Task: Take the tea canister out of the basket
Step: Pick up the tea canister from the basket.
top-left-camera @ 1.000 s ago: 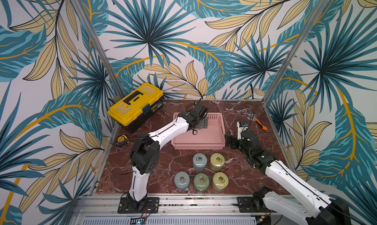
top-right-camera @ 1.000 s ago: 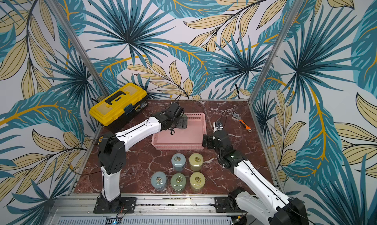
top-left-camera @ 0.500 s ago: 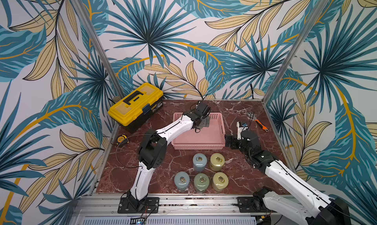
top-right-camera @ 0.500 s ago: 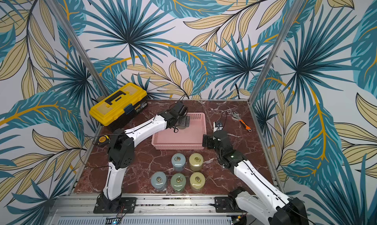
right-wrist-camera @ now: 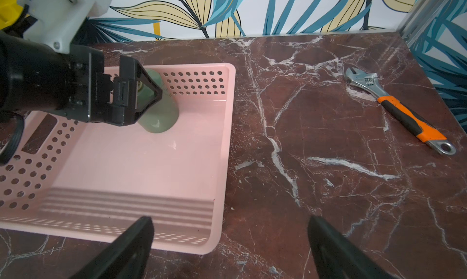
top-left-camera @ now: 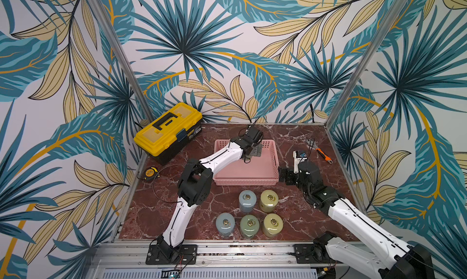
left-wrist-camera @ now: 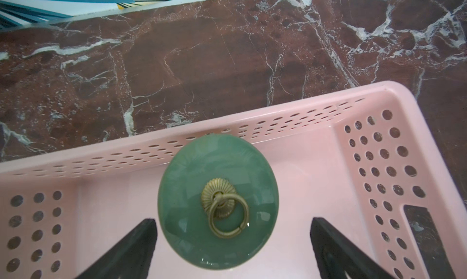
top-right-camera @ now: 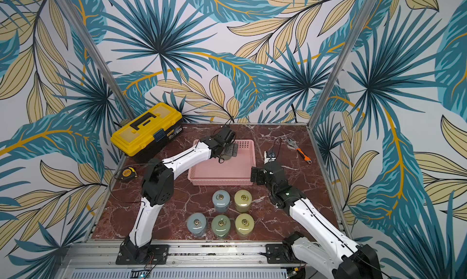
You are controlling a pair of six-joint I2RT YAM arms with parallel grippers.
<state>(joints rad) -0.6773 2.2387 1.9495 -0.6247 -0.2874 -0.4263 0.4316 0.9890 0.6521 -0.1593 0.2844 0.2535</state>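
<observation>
A green tea canister [left-wrist-camera: 218, 202] with a brass ring on its lid stands upright in the pink basket [top-left-camera: 246, 181], close to its far wall. My left gripper [left-wrist-camera: 232, 222] hovers open right over it, one black finger on each side of the lid with gaps showing. The right wrist view shows that left gripper [right-wrist-camera: 141, 93] at the height of the tea canister's [right-wrist-camera: 161, 113] top. In both top views the left gripper [top-right-camera: 231, 150] covers most of the canister. My right gripper [right-wrist-camera: 230, 221] is open and empty, low beside the basket's [right-wrist-camera: 126, 164] near right corner.
Several tea canisters [top-left-camera: 269, 200] in blue, green and yellow stand in two rows on the marble in front of the basket. A yellow toolbox [top-left-camera: 169, 131] sits at the back left, with a tape measure [top-left-camera: 150, 173] near it. An orange-handled wrench [right-wrist-camera: 399, 106] lies at the back right.
The left arm has swung its elbow to the right and carried the gripper a little further right over the basket's far part. The right arm has stayed still.
</observation>
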